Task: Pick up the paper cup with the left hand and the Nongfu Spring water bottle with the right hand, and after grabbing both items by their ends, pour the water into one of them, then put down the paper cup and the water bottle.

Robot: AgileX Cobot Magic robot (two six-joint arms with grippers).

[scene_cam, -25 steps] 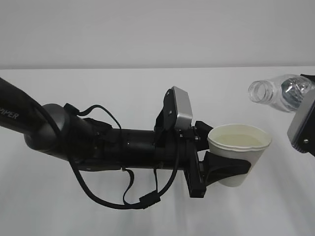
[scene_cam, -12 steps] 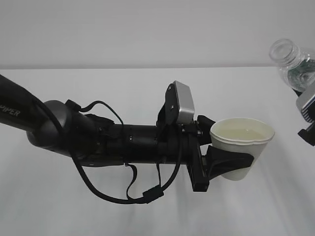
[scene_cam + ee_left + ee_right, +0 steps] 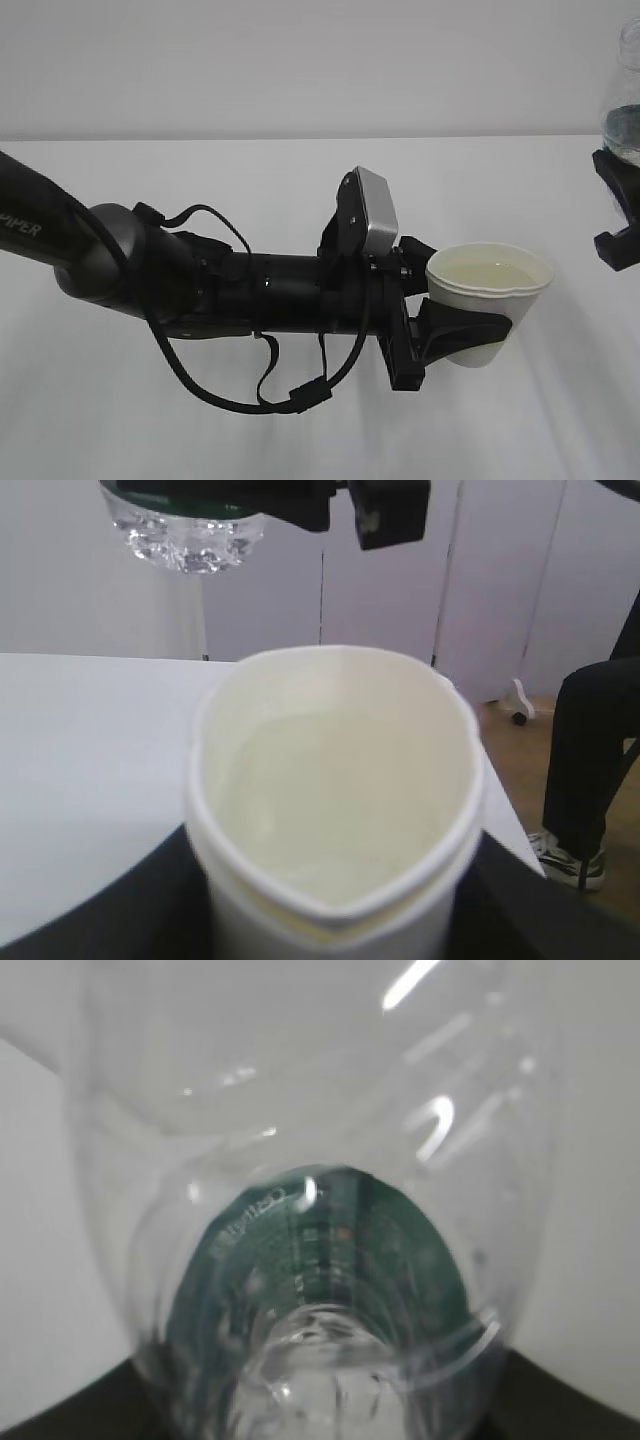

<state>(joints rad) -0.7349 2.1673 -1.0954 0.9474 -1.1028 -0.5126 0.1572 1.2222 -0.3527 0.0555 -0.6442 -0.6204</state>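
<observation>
The white paper cup point(image 3: 487, 300) hangs above the table, squeezed slightly oval, with my left gripper point(image 3: 465, 335) shut round its lower body. Clear water point(image 3: 335, 800) fills much of its cream inside. In the left wrist view the cup point(image 3: 335, 880) takes up the foreground between my black fingers point(image 3: 130, 900). The Nongfu Spring water bottle point(image 3: 625, 110) stands upright at the right edge, cut off by the frame, with my right gripper point(image 3: 615, 215) shut on its base. In the right wrist view the clear ribbed bottle point(image 3: 320, 1260) with its green label fills the frame above my right gripper point(image 3: 320, 1405).
The white table point(image 3: 250, 190) runs under both arms, with a pale wall behind. Seen from the left wrist, the bottle's base point(image 3: 185, 535) hangs above and beyond the cup. Past the table's right edge stands a person's leg point(image 3: 590, 740).
The bottle swung from tilted, mouth towards the cup, to upright, and moved right and up to the frame's edge. The cup stayed almost where it was.
</observation>
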